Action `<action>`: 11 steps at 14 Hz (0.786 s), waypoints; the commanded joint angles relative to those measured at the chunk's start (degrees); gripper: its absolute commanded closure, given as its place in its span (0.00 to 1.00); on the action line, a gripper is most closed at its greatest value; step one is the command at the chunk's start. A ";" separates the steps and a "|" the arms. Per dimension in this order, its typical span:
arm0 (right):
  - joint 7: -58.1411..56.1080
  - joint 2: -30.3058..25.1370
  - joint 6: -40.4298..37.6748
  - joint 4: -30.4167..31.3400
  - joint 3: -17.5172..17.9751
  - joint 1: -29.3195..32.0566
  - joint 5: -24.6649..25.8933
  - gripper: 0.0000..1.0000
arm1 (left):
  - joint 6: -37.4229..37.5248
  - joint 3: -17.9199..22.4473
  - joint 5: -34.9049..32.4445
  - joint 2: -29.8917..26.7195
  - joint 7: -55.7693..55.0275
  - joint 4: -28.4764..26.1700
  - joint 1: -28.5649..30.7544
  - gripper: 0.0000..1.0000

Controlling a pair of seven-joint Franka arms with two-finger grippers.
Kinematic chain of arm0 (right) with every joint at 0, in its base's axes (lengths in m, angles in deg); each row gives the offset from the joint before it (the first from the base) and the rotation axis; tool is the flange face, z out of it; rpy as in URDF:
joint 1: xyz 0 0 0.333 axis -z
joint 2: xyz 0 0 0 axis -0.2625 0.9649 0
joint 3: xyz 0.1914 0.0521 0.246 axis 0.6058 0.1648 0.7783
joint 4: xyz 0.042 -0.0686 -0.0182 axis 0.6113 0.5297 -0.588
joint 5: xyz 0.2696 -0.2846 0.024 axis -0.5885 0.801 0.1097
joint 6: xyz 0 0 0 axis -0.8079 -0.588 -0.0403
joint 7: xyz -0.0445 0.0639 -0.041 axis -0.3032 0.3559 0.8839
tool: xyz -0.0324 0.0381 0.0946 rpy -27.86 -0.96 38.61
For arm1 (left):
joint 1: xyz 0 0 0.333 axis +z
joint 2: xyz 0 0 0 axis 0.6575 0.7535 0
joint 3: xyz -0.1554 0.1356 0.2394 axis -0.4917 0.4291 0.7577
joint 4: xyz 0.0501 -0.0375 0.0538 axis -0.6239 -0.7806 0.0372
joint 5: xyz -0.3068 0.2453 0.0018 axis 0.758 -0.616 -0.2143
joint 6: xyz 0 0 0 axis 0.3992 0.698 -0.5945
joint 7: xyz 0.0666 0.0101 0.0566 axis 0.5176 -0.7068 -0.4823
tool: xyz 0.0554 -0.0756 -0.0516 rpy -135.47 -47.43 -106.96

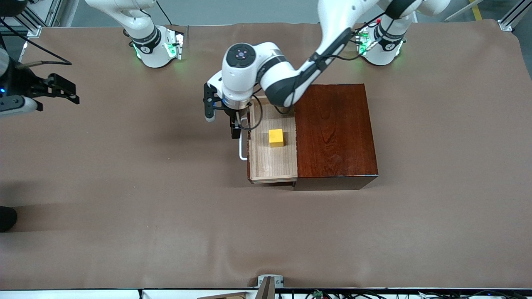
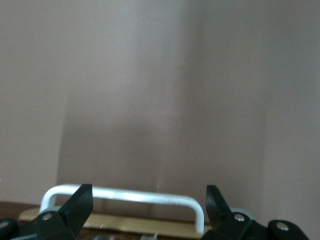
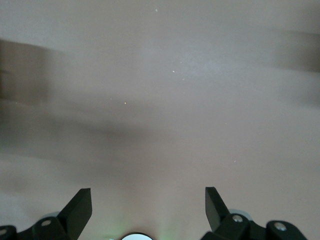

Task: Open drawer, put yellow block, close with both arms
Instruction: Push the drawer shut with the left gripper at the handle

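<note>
The dark reddish-brown box (image 1: pixel 332 133) stands mid-table with its pale wood drawer (image 1: pixel 266 166) pulled out toward the right arm's end. The yellow block (image 1: pixel 276 138) lies inside the drawer. My left gripper (image 1: pixel 223 121) is open just outside the drawer front, beside the white handle (image 1: pixel 242 148). In the left wrist view the handle (image 2: pixel 130 195) lies between the spread fingers of the left gripper (image 2: pixel 148 202), untouched. My right gripper (image 1: pixel 68 90) is open and empty, over bare cloth at the right arm's end of the table. The right wrist view (image 3: pixel 148 202) shows cloth and, at the bottom edge, a white rounded thing with a dark rim between its fingers.
A brown cloth (image 1: pixel 166 216) covers the whole table. A metal bracket (image 1: pixel 270 282) sits at the table edge nearest the front camera. A dark object (image 1: pixel 6 218) shows at the edge of the view at the right arm's end.
</note>
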 commanded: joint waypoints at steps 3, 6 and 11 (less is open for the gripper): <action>0.82 -0.63 -1.11 -2.46 -2.96 -1.23 0.70 0.00 | 0.43 3.70 -1.49 3.24 6.38 2.92 -1.43 0.00; 0.82 -0.63 -1.02 -2.11 -3.05 -1.06 0.69 0.00 | 0.43 5.46 -1.40 3.42 7.98 2.92 -1.34 0.00; 3.19 -0.37 -1.36 -1.58 -2.79 -1.67 0.26 0.00 | 3.75 6.16 -1.40 2.80 7.80 2.74 -1.34 0.00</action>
